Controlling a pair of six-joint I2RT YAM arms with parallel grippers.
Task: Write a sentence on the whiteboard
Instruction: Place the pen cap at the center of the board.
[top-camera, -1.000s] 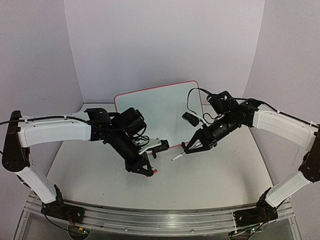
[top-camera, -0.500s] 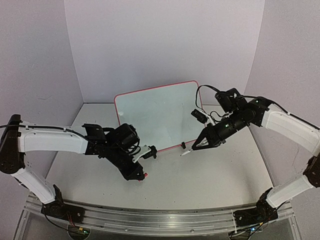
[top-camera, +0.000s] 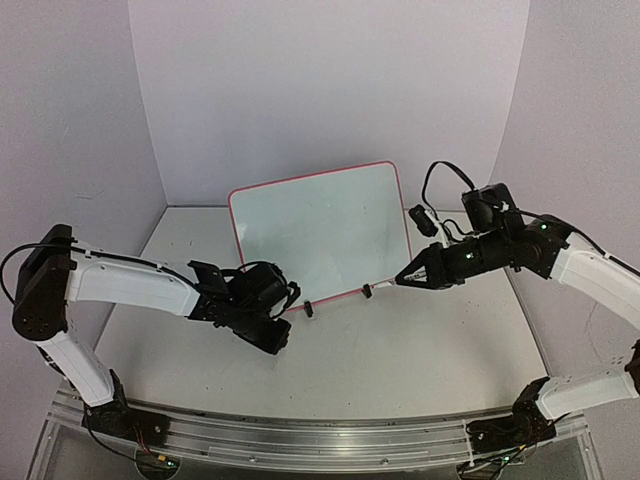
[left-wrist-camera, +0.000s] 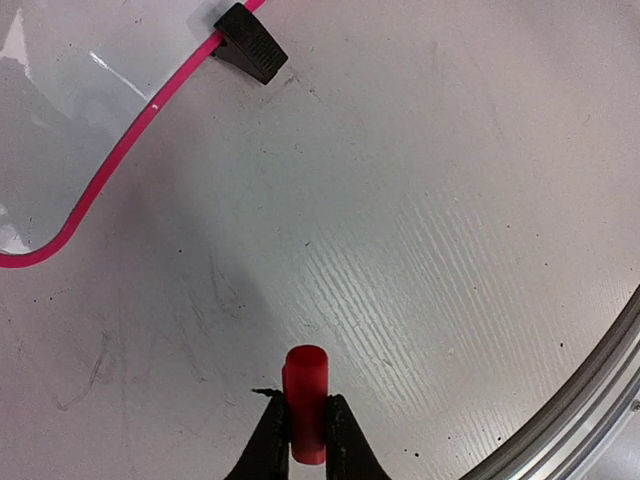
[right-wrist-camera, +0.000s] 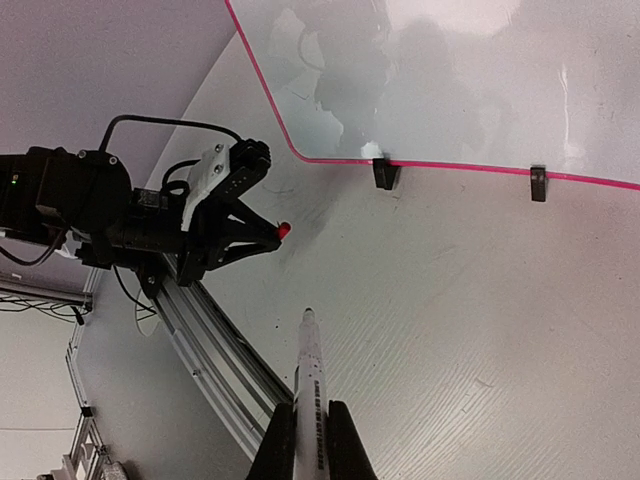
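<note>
Because the rectangular glossy white whiteboard (top-camera: 320, 230) with a thin pink-red rim stands on its lower edge on two small black clip feet (right-wrist-camera: 384, 173), treat it as a light, stiff panel that may slide or tip back under tip pressure. Whether it stands fully upright or leans back slightly cannot be told. It sits mid-table toward the back wall, between the two arms. Its face is smooth and slippery, and no writing shows on it, so the sentence appears not yet begun. If it needs steadying, take hold at the rim or lower edge near the feet, never on the writing face.

The right gripper (top-camera: 402, 282) is clamped narrow on a slim white cylindrical marker (right-wrist-camera: 310, 365). The tapered tip lies in front of the board's lower edge near its right corner, clear of the face. The hard plastic barrel will likely slip or twist in a loose grip.

The left gripper (left-wrist-camera: 305, 425) is closed on a small red plastic cap (left-wrist-camera: 305, 385), which projects past the fingertips low over the table (left-wrist-camera: 430, 230), in front of the board's lower left corner. The table is white, faintly grained and scuffed. A ribbed metal rail (left-wrist-camera: 575, 395) borders its near edge.
</note>
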